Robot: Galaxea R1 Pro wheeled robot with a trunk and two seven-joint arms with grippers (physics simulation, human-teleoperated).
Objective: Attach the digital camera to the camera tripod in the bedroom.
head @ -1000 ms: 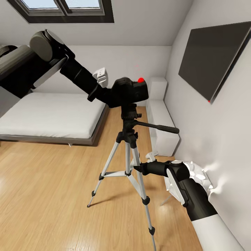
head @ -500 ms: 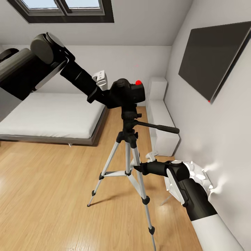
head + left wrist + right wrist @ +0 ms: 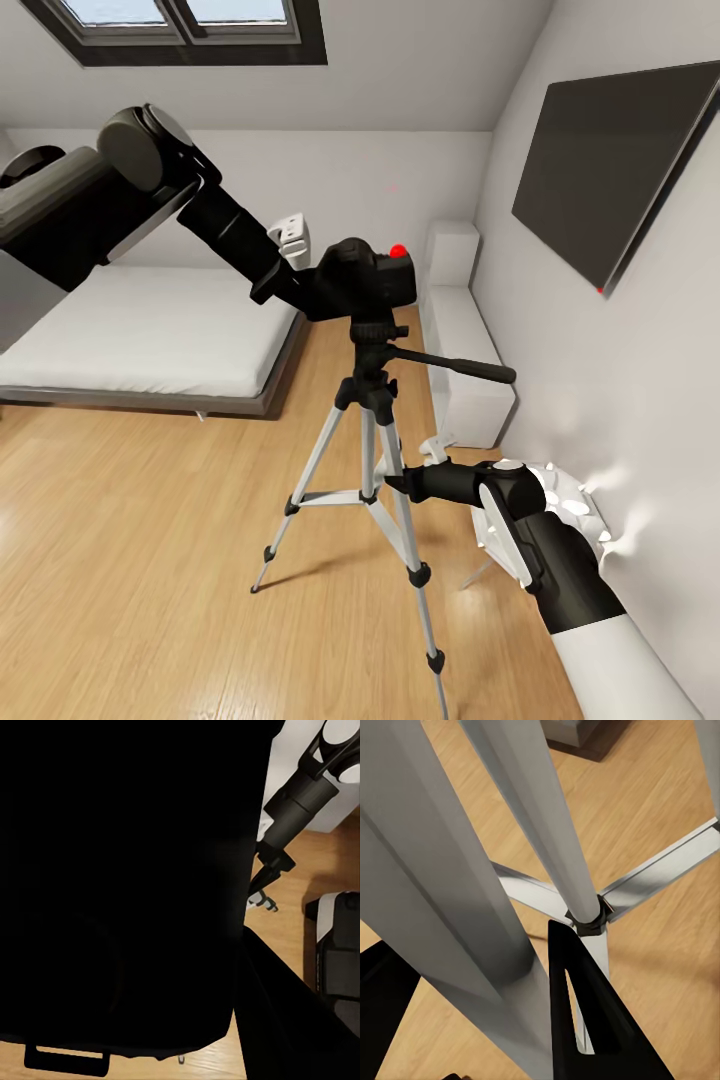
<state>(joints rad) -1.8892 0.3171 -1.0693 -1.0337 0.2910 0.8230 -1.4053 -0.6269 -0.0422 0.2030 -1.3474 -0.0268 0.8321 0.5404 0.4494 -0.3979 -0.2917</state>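
Note:
The black digital camera [image 3: 372, 282], red dot on top, sits right at the black head of the camera tripod [image 3: 371, 335]; I cannot tell whether it is touching. My left gripper [image 3: 325, 288] reaches in from the upper left and is shut on the camera's side. In the left wrist view the camera's dark body [image 3: 127, 885] blocks most of the picture. The tripod's silver legs [image 3: 318, 455] stand on the wood floor, pan handle [image 3: 460, 368] pointing right. My right gripper [image 3: 397, 487] is shut on one leg [image 3: 457, 877], with a black finger [image 3: 585, 1020] beside it.
A low grey bed [image 3: 150, 340] lies at the left. White low furniture [image 3: 465, 360] stands against the right wall under the wall TV [image 3: 620, 170]. A white flower-shaped lamp [image 3: 578, 508] is behind my right forearm. Open wood floor [image 3: 130, 560] spreads at the front left.
My left arm has lowered the camera a little, down and slightly left, onto the tripod head. The right arm and the tripod have stayed where they were.

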